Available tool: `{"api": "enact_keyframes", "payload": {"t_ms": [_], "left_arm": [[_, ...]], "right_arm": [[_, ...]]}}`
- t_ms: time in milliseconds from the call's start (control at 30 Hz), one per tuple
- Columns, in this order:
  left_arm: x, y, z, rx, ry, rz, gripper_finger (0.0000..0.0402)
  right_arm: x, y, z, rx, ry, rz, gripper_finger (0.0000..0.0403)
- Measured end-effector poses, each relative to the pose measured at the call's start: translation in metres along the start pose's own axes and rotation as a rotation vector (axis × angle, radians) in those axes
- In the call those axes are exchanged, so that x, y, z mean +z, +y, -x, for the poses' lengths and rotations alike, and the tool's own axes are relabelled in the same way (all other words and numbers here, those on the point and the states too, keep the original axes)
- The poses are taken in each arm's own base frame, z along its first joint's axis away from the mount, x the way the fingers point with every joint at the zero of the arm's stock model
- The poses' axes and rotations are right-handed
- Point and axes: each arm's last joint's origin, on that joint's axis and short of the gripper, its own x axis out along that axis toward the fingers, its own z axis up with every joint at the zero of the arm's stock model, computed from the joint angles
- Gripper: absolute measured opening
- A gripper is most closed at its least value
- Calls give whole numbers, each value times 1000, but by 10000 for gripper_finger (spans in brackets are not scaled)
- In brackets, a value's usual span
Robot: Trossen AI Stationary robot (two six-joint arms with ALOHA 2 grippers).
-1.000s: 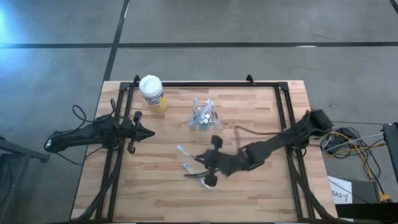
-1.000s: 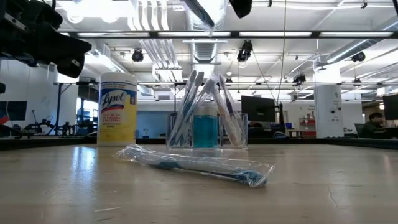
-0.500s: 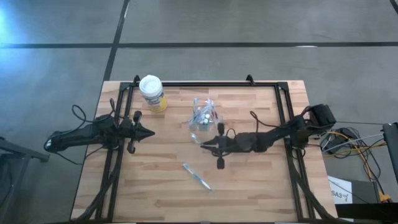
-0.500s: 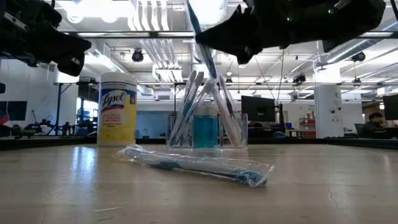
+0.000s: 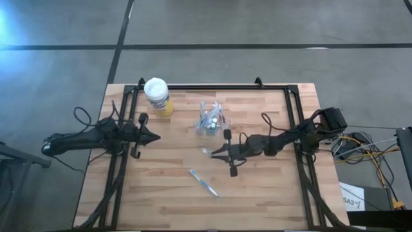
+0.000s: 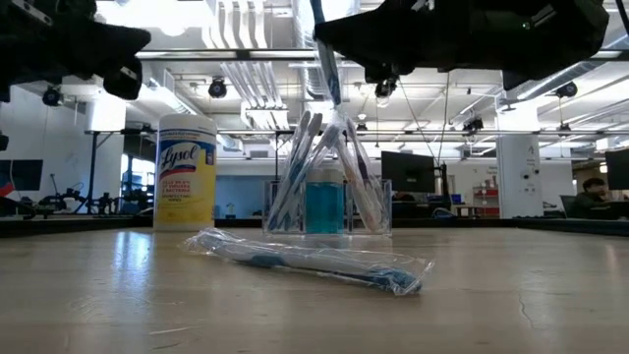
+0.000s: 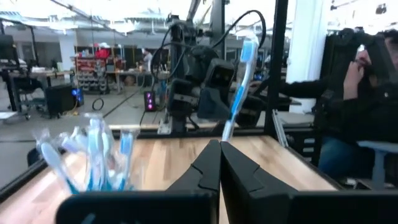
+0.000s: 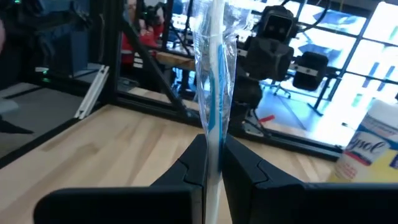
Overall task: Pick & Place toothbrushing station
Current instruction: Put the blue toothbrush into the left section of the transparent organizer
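Observation:
The toothbrushing station [image 5: 211, 121] is a small clear holder of blue and white toothbrushes standing on the table's far middle; it also shows in the low view [image 6: 324, 187] and the left wrist view [image 7: 93, 155]. My right gripper [image 5: 207, 153] is just near of it, shut on a toothbrush in a clear wrapper [image 8: 214, 62]. A second wrapped toothbrush [image 5: 204, 183] lies flat on the table nearer the front edge. My left gripper [image 5: 156, 137] is shut and empty at the table's left. My right gripper pinches the wrapped toothbrush's handle [image 8: 213, 134] between its two fingers, wrapper and all. The fingers lie level, coming from the table's right, and cross the handle. The toothbrush stands nearly upright, its blue head [image 7: 247, 50] up, lifted clear of the table.
A yellow canister with a white lid [image 5: 158, 96] stands at the table's far left. A black frame rail [image 5: 212, 86] runs along the far edge and the sides. A person [image 7: 364, 93] sits beyond the table's right side.
My right gripper has moved from over the table's near middle with one wrapped toothbrush and gone toward the far edge, up to the holder, the toothbrush coming nearly upright. The other wrapped toothbrush has stayed on the table.

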Motion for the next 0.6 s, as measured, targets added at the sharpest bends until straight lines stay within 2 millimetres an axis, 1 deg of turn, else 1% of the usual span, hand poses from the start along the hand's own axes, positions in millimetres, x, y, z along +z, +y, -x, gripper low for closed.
{"api": "enact_keyframes", "payload": {"t_ms": [167,300,367,500,600], "left_arm": [[6,2,-11,-6,-61,8,6],[10,2,-21,-57,-100,-80,12],[13,3,-26,-60,-105,-87,18],[18,6,-37,-35,-69,-75,41],[21,8,-47,-34,-32,-67,71]], "right_arm": [[3,-5,-3,-19,-11,6,24],[6,-7,-4,-28,-18,6,24],[6,-8,-5,-30,-21,4,24],[8,-8,-6,-34,-26,1,24],[7,-8,-7,-34,-23,2,24]]}}
